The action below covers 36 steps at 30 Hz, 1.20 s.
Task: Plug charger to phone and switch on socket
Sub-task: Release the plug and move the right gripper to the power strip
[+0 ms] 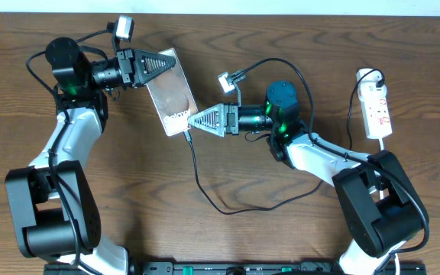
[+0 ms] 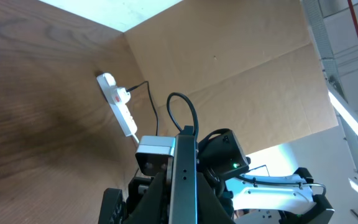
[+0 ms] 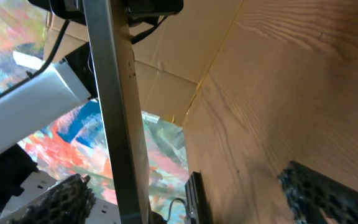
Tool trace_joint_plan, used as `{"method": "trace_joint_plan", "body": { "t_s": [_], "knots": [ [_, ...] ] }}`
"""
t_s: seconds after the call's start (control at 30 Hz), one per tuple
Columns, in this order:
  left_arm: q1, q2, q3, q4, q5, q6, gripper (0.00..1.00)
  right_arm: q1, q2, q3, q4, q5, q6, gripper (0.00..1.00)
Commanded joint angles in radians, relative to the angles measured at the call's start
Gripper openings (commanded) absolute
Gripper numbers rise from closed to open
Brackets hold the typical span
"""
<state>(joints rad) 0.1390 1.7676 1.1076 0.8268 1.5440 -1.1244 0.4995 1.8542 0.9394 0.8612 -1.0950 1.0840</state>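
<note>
The phone point(image 1: 173, 95) is a glossy, pale-reflecting slab, perhaps tilted.

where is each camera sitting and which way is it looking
overhead: above the table, looking straight down; left arm, right arm, left gripper holding the phone, right gripper, socket.
left wrist: behind the phone, looking across to the socket and right arm; own gripper at the bottom edge.
right wrist: faces the opposite way, along the phone to the left arm; own open fingers at the bottom.
shared: both wrists see the phone edge-on.
</note>
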Motion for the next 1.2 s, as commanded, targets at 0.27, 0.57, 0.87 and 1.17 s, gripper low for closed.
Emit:
{"method": "trace_joint_plan", "body": {
  "t_s": [0.27, 0.57, 0.87, 1.17],
  "knots": [
    [0.036, -0.004, 0.006, 0.005, 0.027, 0.006, 0.07, -0.039, -0.003, 0.012, 0.002, -0.059, -0.012, 0.99],
    [0.098, -0.004, 0.006, -0.026, 0.027, 0.005, 0.07, -0.145, -0.003, 0.013, -0.348, -0.058, -0.224, 0.99],
    [0.098, -0.004, 0.006, -0.026, 0.027, 0.006, 0.07, -0.245, -0.04, 0.013, -0.879, 0.169, -0.53, 0.99],
    [0.097, 0.008, -0.001, -0.026, 0.003, 0.01, 0.07, -0.295, -0.405, 0.013, -1.294, 0.583, -0.666, 0.99]
  ]
}}
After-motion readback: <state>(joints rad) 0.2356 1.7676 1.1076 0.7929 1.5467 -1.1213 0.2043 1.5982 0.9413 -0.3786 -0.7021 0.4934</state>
